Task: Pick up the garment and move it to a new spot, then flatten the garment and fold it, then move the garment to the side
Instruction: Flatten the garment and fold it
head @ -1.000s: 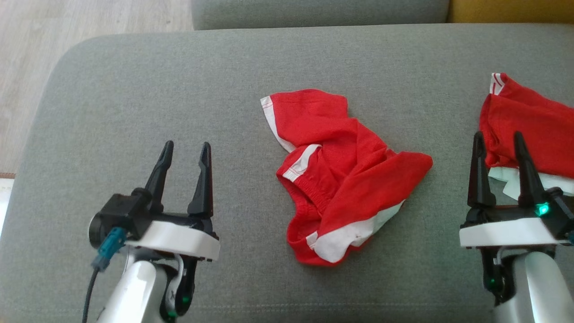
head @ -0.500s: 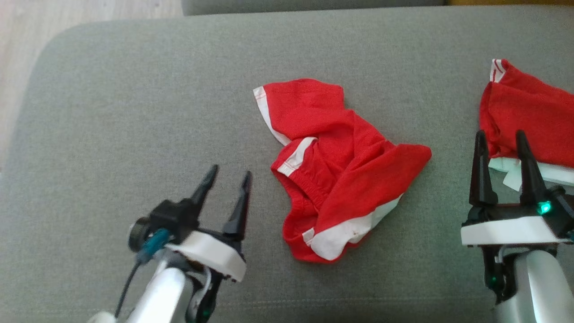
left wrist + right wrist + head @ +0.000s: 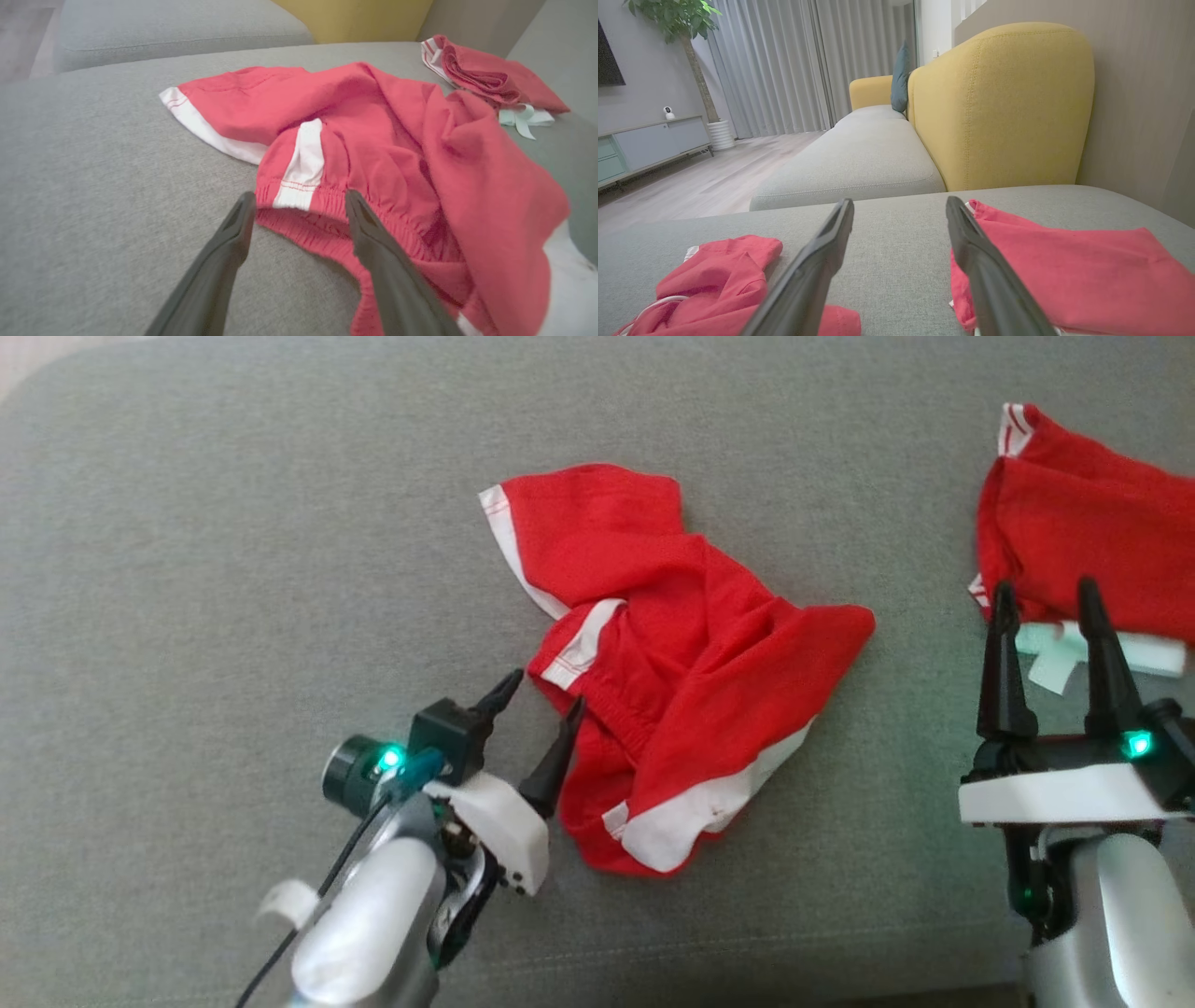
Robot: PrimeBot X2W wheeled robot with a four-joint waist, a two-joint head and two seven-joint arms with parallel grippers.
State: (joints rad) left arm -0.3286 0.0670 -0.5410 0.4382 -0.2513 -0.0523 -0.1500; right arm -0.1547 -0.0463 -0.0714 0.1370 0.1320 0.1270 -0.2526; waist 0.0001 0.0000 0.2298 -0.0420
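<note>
A crumpled pair of red shorts with white trim (image 3: 672, 663) lies in the middle of the grey cushion (image 3: 233, 569). My left gripper (image 3: 546, 695) is open at the shorts' left edge, its fingers on either side of the elastic waistband and white stripe (image 3: 299, 172). The left wrist view shows the red shorts (image 3: 397, 140) spread right in front of the left gripper (image 3: 299, 205). My right gripper (image 3: 1044, 602) stands open at the right, holding nothing, just below a second red garment (image 3: 1083, 523).
The second red garment (image 3: 1064, 261) sits folded on something white (image 3: 1102, 649) at the cushion's right. A yellow sofa back (image 3: 999, 102) and another grey cushion (image 3: 859, 158) lie beyond. A wall (image 3: 1148, 93) rises at the right.
My left gripper has moved right and down to the shorts' waistband edge. The head camera has tilted down, shifting the whole picture. The right gripper stays put.
</note>
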